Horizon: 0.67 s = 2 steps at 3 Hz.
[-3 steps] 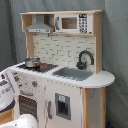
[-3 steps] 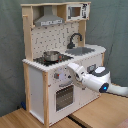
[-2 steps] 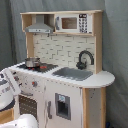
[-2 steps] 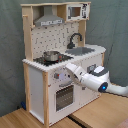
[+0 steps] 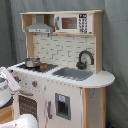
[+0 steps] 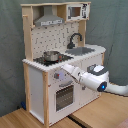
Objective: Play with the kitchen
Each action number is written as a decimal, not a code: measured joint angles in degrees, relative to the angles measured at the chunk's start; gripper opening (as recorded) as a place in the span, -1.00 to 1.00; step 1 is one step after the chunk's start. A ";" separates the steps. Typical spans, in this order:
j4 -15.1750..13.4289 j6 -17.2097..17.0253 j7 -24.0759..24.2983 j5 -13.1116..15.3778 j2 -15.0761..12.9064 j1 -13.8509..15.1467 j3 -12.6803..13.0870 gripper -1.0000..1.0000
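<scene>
Against grey curtain, upright kitchen [image 6: 55,65].

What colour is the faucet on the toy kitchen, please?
Black; the faucet shows best in the first exterior view.

White and light-wood kitchen [image 5: 75,95], white tile-patterned backsplash, grey hood [image 5: 40,27], black faucet [image 5: 85,59]

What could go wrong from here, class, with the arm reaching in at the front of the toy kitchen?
1. The gripper sits close against the kitchen front near the knobs; pushing further could jam it against the panel or shove the whole unit.
2. The pot stands on the stove just above; a jolt might shift it toward the edge.
</scene>
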State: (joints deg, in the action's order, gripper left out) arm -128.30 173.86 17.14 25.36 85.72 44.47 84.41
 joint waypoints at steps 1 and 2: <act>0.90 -0.55 -6.64 0.00 -0.01 -0.10 -0.45 1.00; 1.22 -0.81 -12.54 0.00 -0.02 -0.23 -0.48 1.00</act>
State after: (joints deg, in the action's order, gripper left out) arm -127.08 173.05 4.60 25.36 85.71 44.24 83.93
